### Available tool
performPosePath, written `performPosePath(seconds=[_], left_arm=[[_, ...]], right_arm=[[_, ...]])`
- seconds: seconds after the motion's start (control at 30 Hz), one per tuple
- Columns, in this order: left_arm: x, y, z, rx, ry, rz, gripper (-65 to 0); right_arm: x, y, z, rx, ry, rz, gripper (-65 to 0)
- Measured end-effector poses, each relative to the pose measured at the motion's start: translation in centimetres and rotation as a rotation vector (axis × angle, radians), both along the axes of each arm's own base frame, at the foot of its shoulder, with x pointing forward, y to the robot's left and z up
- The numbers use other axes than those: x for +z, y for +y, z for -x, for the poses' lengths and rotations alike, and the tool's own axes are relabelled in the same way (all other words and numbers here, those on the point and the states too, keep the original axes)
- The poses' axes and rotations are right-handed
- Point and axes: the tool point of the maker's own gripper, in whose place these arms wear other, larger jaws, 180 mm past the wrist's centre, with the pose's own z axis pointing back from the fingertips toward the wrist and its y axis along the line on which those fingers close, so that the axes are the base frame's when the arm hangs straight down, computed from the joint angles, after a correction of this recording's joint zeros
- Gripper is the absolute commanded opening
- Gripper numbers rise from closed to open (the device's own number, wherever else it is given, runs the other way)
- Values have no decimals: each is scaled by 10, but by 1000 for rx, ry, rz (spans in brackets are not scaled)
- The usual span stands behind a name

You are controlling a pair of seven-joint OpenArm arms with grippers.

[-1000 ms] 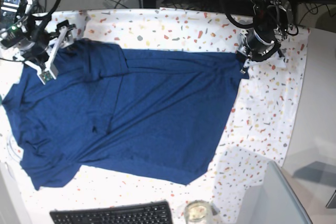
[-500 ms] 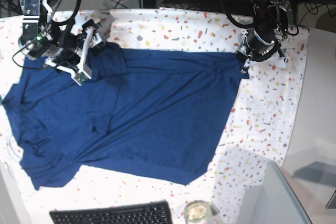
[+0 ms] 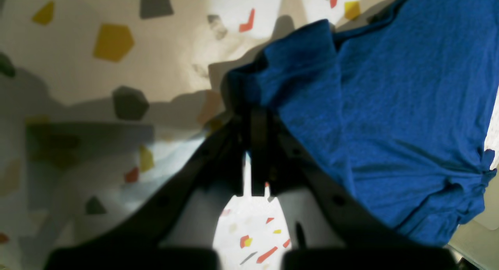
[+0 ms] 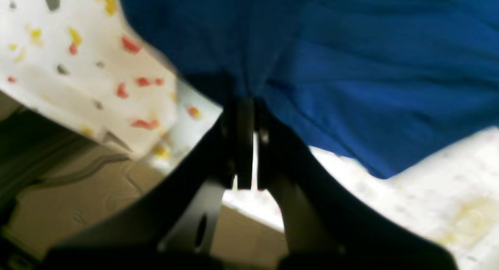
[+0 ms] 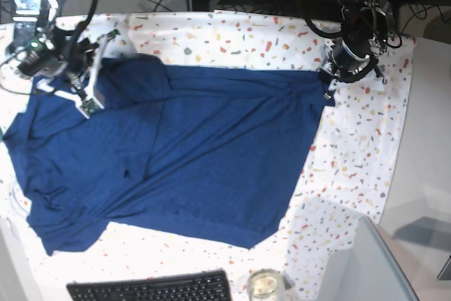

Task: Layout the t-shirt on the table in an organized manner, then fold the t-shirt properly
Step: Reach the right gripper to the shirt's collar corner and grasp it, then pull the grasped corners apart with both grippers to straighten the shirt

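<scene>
right gripper (image 4: pixel 249 106): open → clamped on t-shirt (image 5: pixel 176 153) | arm: moved back toward table's left edge

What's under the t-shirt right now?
The t-shirt lies on the speckled table, which shows on all sides of it. Whatever else might sit beneath the cloth is covered, though no bulge shows.

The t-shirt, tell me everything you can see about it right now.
The t-shirt is plain dark navy, soft knit fabric, no print. It lies spread across the speckled table, mostly flat but wrinkled, with folds and a bunched part at the base view's left. The left gripper is shut on one edge at that view's right; the right gripper is shut on the cloth at its upper left.
</scene>
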Motion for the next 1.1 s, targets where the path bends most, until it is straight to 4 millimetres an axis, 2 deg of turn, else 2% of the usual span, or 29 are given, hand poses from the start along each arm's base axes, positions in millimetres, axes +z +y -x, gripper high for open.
performPosePath(seconds=[0.13, 0.2, 0.37, 0.47, 0.7, 0.83, 0.97, 1.03, 1.1], left_arm=[[9, 2, -5, -8, -26, -13, -650], [15, 4, -9, -6, -43, -24, -650], [16, 5, -10, -10, -46, -29, -650], [14, 4, -6, -9, -35, -28, -650], [13, 5, -4, -8, -29, -30, -650], [10, 4, 1, -6, -18, -27, -650], [11, 5, 0, -7, -20, -29, -650], [11, 4, 0, -8, -21, -28, -650], [10, 5, 0, -7, -19, -29, -650]], right_arm=[[34, -10, -20, -10, -79, 61, -650], [44, -13, -39, -16, -106, 75, -650], [87, -22, -97, -24, -236, 110, -650], [95, -28, -129, -43, -246, 110, -650], [71, -31, -180, -38, -139, 58, -650], [58, -10, -210, -9, -138, -37, -650], [37, 4, -230, -142, -142, -160, -645], [25, -1, -232, -205, -135, -172, -602], [18, -8, -230, -249, -127, -163, -503]])
